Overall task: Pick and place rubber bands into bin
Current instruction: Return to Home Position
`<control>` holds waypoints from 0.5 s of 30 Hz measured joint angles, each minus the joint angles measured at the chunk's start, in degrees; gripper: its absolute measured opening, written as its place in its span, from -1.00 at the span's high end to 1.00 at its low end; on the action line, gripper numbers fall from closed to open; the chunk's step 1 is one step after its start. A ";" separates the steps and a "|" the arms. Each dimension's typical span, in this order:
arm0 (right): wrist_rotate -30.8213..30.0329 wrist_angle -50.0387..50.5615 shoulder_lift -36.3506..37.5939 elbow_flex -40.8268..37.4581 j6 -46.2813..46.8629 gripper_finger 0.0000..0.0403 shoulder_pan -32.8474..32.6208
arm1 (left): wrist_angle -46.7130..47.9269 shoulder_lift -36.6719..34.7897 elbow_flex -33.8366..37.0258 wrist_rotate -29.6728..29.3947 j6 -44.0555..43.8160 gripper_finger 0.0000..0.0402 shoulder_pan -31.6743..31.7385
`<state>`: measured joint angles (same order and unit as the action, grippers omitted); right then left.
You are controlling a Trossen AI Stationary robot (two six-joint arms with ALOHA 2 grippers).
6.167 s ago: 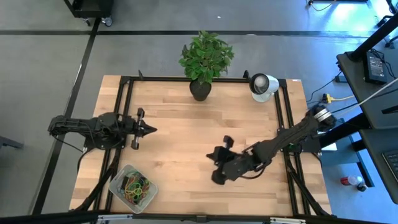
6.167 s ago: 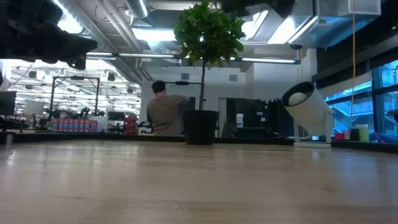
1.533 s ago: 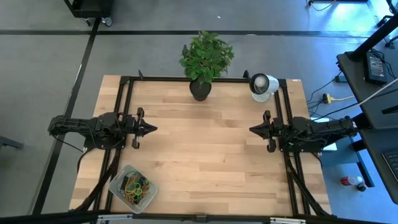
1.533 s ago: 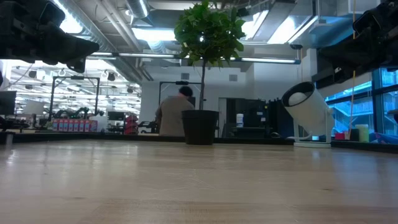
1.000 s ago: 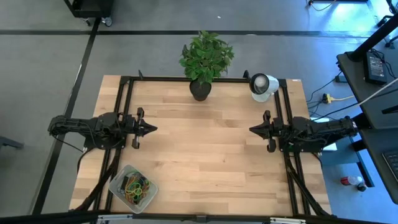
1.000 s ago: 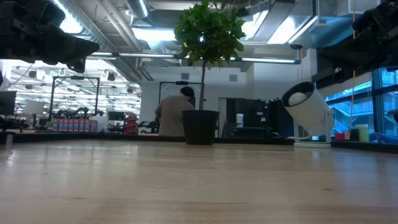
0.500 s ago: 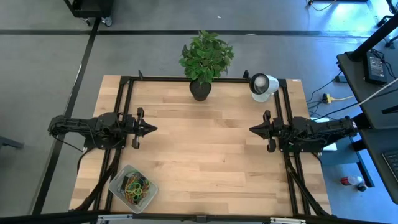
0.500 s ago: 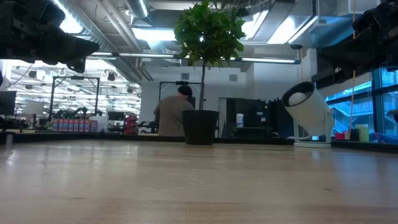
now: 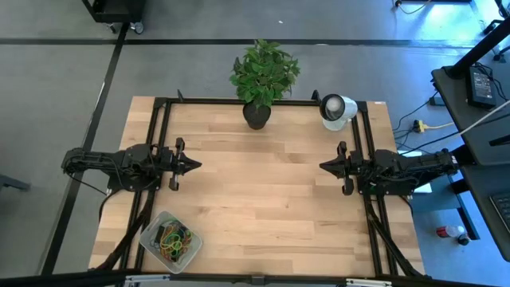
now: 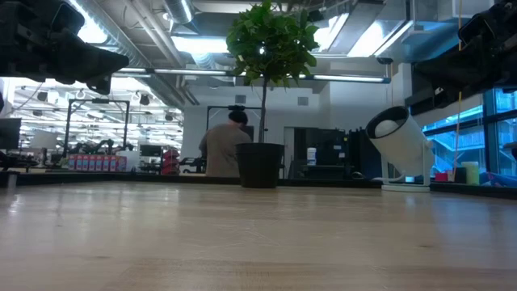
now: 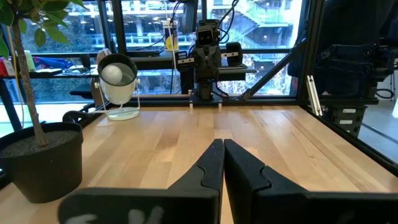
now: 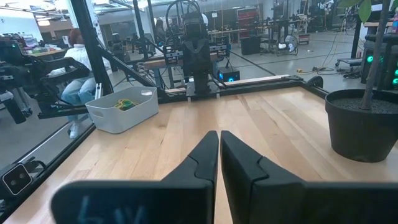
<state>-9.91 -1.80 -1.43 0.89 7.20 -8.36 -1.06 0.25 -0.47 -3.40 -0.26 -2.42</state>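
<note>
Rubber bands (image 9: pixel 172 237): heaped in the bin (image 9: pixel 149 233), at the table's (image 9: pixel 263 199) 7 o'clock corner; none visible loose.
Right gripper (image 9: pixel 323 166): withdrawn from mid-table to the 3 o'clock edge, fingers together, empty.
Left gripper (image 9: pixel 194 166): parked at 9 o'clock, fingers together.
Meaning: job looks finished.

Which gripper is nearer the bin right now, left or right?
Left. The left gripper hangs over the left edge of the table, on the same side as the bin, which sits in that side's corner. The right gripper hangs at the opposite edge, across the table.
</note>
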 joint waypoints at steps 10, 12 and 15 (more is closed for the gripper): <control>0.00 0.00 -0.02 0.00 -0.02 0.88 -0.02 | -0.01 0.00 0.00 0.00 0.01 0.96 0.01; 0.00 0.00 -0.02 0.00 0.07 0.88 0.00 | 0.00 0.00 0.00 0.00 -0.01 0.96 0.02; 0.00 0.00 -0.02 0.00 -0.02 0.88 -0.02 | -0.02 0.00 0.00 0.00 0.00 0.97 0.01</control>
<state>-9.91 -1.80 -1.45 0.89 7.18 -8.38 -1.08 0.25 -0.47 -3.40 -0.26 -2.40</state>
